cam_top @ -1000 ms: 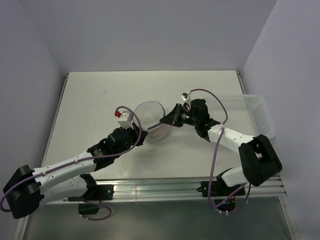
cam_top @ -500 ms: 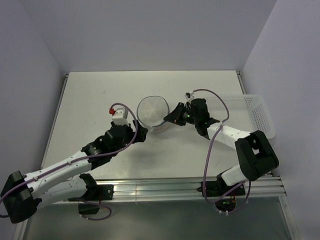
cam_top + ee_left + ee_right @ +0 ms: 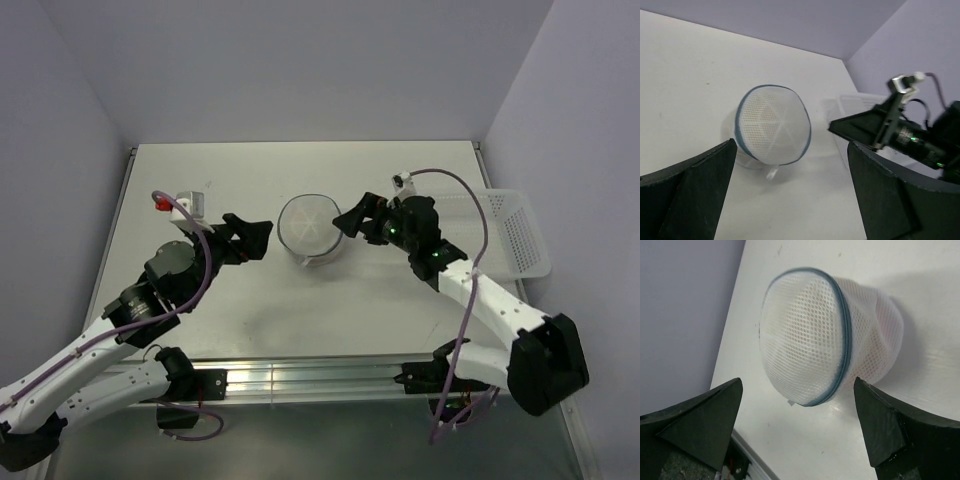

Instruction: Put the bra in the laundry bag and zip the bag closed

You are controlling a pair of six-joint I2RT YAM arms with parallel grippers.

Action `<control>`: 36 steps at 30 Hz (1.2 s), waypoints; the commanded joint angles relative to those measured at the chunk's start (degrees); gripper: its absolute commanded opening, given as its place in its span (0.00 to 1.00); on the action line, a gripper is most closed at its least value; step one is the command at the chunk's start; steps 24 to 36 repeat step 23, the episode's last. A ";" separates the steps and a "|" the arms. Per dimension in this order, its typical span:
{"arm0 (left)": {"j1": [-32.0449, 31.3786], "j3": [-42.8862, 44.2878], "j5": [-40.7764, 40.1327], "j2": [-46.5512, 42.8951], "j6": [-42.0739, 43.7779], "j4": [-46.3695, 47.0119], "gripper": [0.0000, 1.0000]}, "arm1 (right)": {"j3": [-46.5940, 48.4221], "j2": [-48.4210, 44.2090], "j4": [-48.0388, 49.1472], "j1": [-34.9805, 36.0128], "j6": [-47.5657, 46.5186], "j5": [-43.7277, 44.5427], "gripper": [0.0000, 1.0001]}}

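The laundry bag point(image 3: 310, 228) is a round white mesh pouch with a dark blue zip rim, resting on the table between the two arms. It appears in the left wrist view point(image 3: 772, 125) and the right wrist view point(image 3: 825, 335). The zip line runs unbroken round the part I can see. The bra is hidden; only pale shapes show through the mesh. My left gripper point(image 3: 250, 238) point(image 3: 790, 180) is open, a short way left of the bag, holding nothing. My right gripper point(image 3: 352, 220) point(image 3: 798, 415) is open just right of the bag, also holding nothing.
A white plastic lattice basket point(image 3: 520, 235) lies at the table's right edge, behind the right arm. The right gripper's dark fingers point(image 3: 860, 125) show in the left wrist view, beyond the bag. A metal rail point(image 3: 330, 375) runs along the near table edge.
Both grippers were shut at the bag's rim; they have opened and drawn back, left arm to the left, right arm to the right. The bag now sits free.
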 commanded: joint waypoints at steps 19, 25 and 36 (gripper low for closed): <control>0.14 3.63 -6.04 -6.27 8.26 -6.22 0.99 | -7.97 -34.22 -10.05 -0.32 -9.81 22.44 1.00; 0.14 2.75 -5.43 -7.15 7.90 -4.91 0.99 | -7.01 -34.32 -10.84 -0.32 -10.17 22.70 1.00; 0.14 2.75 -5.43 -7.15 7.90 -4.91 0.99 | -7.01 -34.32 -10.84 -0.32 -10.17 22.70 1.00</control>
